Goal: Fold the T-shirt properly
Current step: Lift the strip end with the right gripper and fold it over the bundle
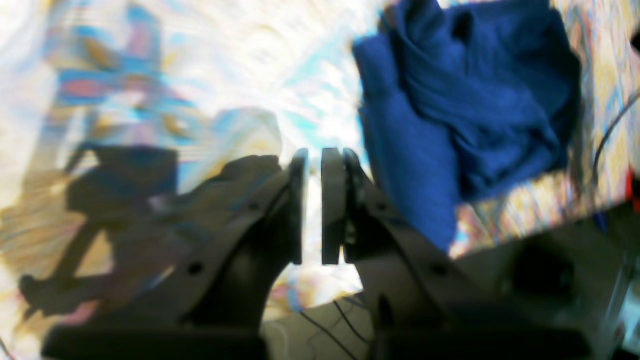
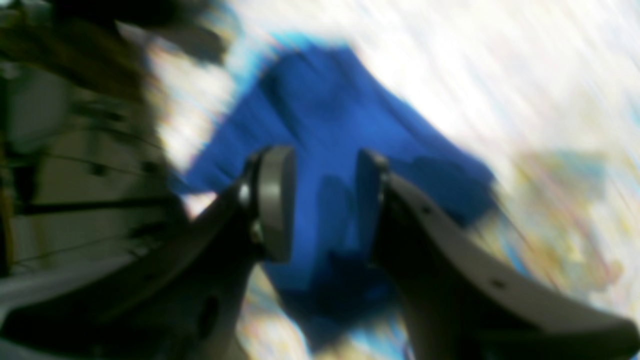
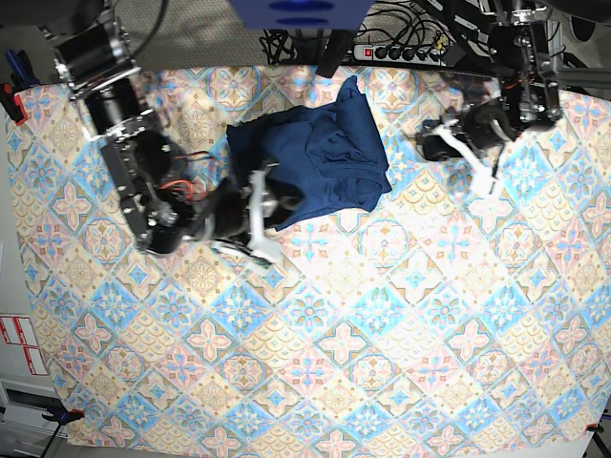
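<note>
The T-shirt (image 3: 320, 162) lies bunched and partly folded on the near half of the table, on the patterned tablecloth (image 3: 382, 334), a little toward the side of the right arm. It is dark blue and plain, with many soft creases, and one narrow part reaches toward the near edge of the cloth. In the left wrist view the T-shirt (image 1: 465, 105) shows as a rumpled heap with a flatter flap hanging at its near side. The right gripper (image 3: 263, 215) is at the far edge of the shirt, with its black fingers lying over the border of the fabric. In the right wrist view the right gripper (image 2: 325, 205) has its jaws standing apart, with a clear gap between the pads, and the blue fabric (image 2: 340, 125) is seen behind and between them; the picture is blurred, so I cannot tell if a pad touches the cloth, but nothing is pinched. The left gripper (image 3: 482, 172) is well apart from the shirt, above the bare tablecloth on the other side. In the left wrist view the left gripper (image 1: 314, 205) has its two pads almost together, with only a thin slit between them, and nothing is held there.
</note>
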